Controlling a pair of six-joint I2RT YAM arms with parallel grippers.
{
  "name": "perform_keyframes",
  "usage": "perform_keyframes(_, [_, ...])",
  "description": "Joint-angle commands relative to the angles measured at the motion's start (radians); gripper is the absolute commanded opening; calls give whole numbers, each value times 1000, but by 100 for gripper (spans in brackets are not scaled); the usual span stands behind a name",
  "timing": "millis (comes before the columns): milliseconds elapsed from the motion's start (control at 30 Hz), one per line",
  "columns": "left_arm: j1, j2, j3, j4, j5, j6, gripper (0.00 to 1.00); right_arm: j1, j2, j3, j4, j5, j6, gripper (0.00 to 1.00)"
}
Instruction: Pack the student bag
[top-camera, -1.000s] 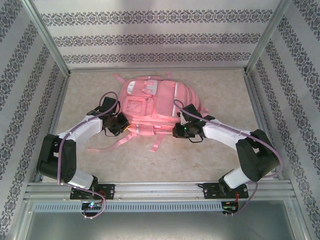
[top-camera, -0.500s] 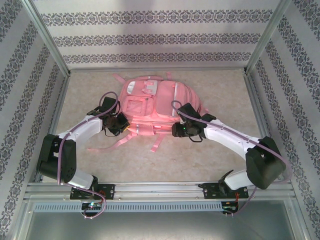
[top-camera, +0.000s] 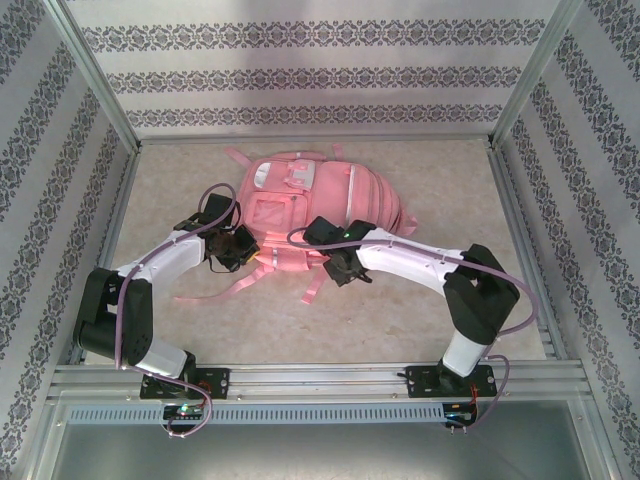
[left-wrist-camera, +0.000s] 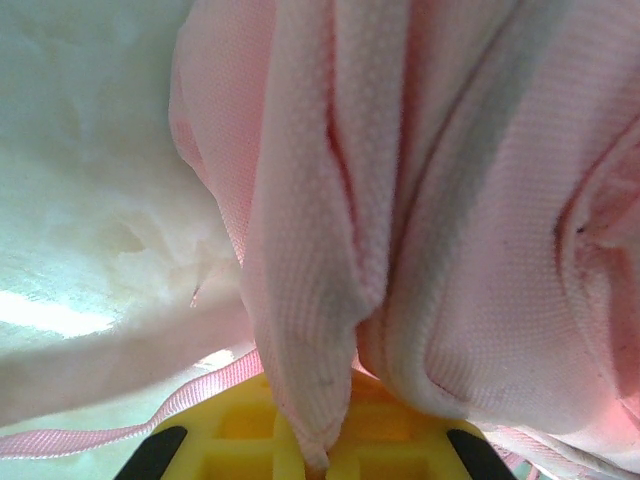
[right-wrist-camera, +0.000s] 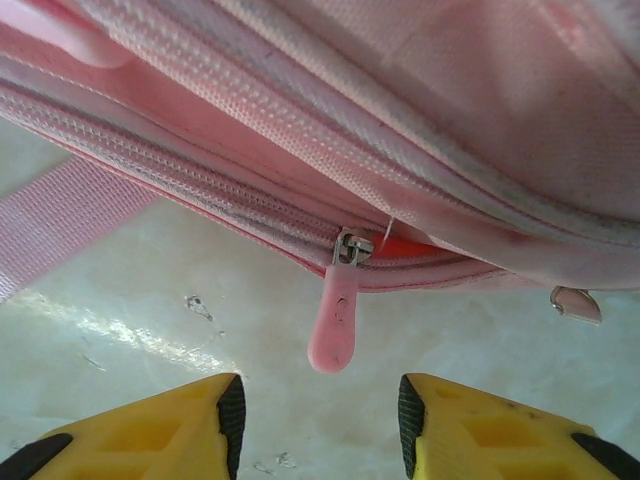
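Here is a robot test cell, lab-style rather than a lived-in room. Bare aluminium posts (top-camera: 95, 75) rise at the upper left and upper right, framing flat panels (top-camera: 300, 75) papered in a striped damask print. Across the bottom runs an aluminium rail (top-camera: 320, 380) with the arm bases (top-camera: 185, 385) bolted on and a slotted cable duct (top-camera: 320, 413) just below. A beige marbled tabletop (top-camera: 400, 320) fills the middle.

White-and-black arms (top-camera: 165, 258), purple cables (top-camera: 122, 330), yellow black-padded claw fingers (right-wrist-camera: 150, 430).

The left hand (left-wrist-camera: 315, 452) pinches a fold of the student bag (left-wrist-camera: 420, 250).
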Motion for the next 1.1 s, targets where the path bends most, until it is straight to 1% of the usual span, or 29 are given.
perform_keyframes(0, [4,21,16,4,9,-10,0,15,26,34,-56,52,-37,46])
perform_keyframes(300, [4,20,13,5,9,-12,0,22,110,54,-43,53,-54,47])
perform_keyframes(467, [4,21,16,8,10,-16,0,22,147,69,-35,73,-63,44])
perform_keyframes(600, [4,25,23,7,10,-14,0,22,162,80,-35,93,-72,36])
perform_keyframes(733, [5,31,26,7,11,-14,0,17,158,76,-33,103,-74,21])
perform_keyframes(867, [8,31,35,-2,9,-6,0,14,116,57,-28,104,-74,1])
perform_keyframes(1000, [12,30,39,-10,6,-3,0,-13,51,5,3,48,-46,0])
perform_keyframes(1067, [16,27,42,-13,6,-1,0,-43,0,-51,50,-20,-15,0])
